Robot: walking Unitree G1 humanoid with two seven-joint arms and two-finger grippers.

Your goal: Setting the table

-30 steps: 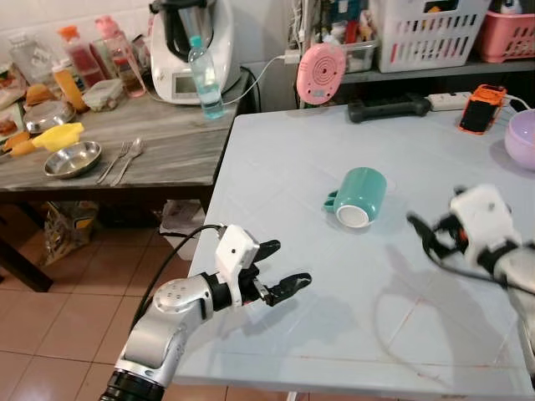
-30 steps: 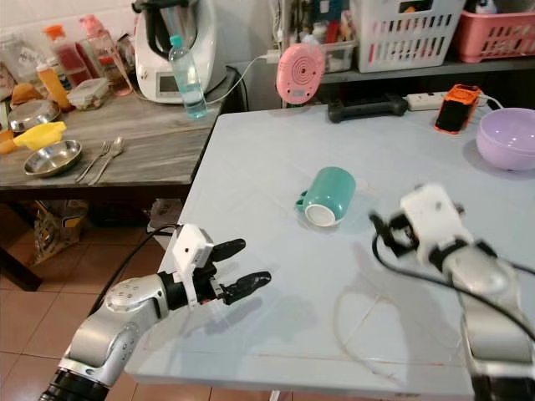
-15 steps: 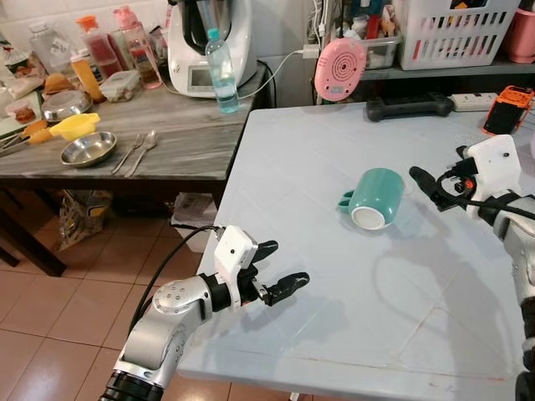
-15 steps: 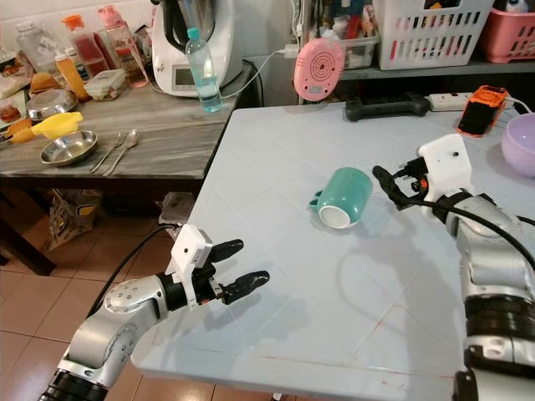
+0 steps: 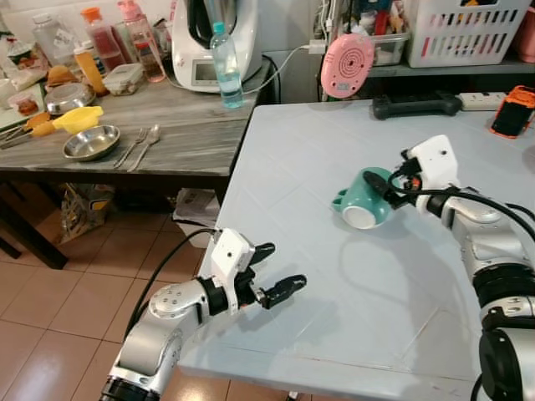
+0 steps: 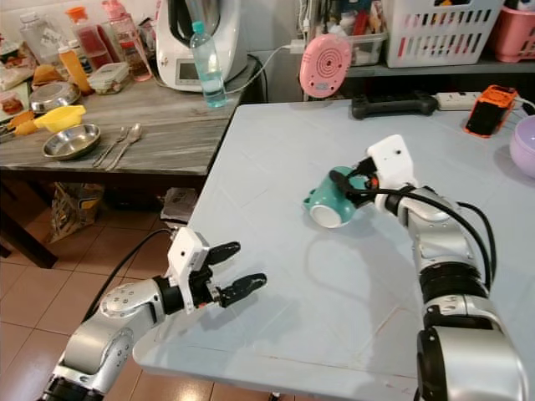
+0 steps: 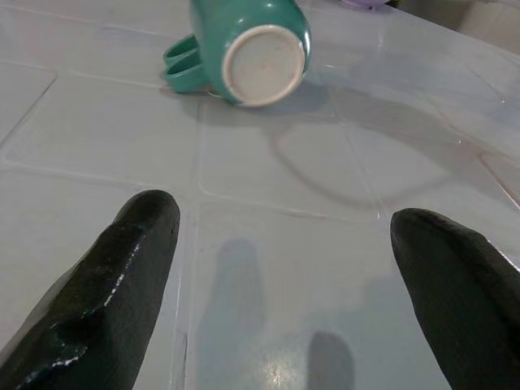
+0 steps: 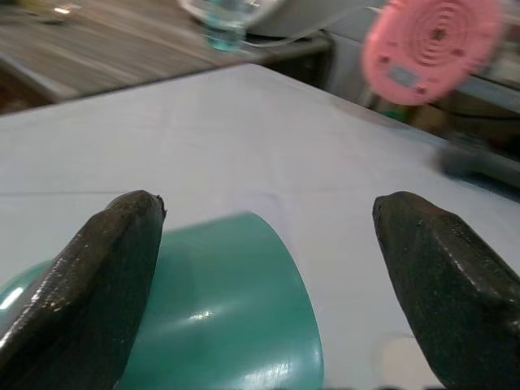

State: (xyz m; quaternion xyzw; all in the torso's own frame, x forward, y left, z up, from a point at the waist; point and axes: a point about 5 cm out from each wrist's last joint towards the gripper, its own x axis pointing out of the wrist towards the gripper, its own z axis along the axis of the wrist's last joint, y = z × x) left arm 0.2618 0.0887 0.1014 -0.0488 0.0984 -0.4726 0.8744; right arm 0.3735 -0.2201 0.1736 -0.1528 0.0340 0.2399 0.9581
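- Where the right hand (image 6: pixel 344 185) meets the mug (image 5: pixel 363 200), black fingers cover part of the mug's upper side, and contact is hard to judge from the head views.
- From the right wrist, the fingers (image 8: pixel 89 284) stand wide apart, with the green mug body partly between them, near one finger; nothing is gripped.
- Mug lies on its side mid-desk, pale underside (image 7: pixel 263 63) facing the left hand, handle toward the desk's left edge; its mouth is turned away, so the inside is hidden.
- Left hand (image 5: pixel 274 269) hovers at the near-left corner of the pale blue desk (image 5: pixel 334 317), fingers spread wide, holding nothing, well apart from the mug.
- At the right edge, a purple bowl (image 6: pixel 527 142) is cut off by the frame; its contents cannot be made out.
- White basket (image 5: pixel 464 32) on the back shelf is cropped at the top; contents unclear.
- On the wooden side desk (image 5: pixel 167 138) to the left: a steel dish (image 5: pixel 91 142), looking empty, with a fork and spoon (image 5: pixel 140 147) beside it.
- Further back there: a water bottle (image 5: pixel 224 54), a white kitchen machine (image 5: pixel 207 42), jars and bottles, too small to read.
- A pink round device (image 5: pixel 347 64) stands at the desk's far edge, an orange phone (image 6: pixel 488 109) near the far right.
- Floor is terracotta tile (image 5: pixel 67 309).
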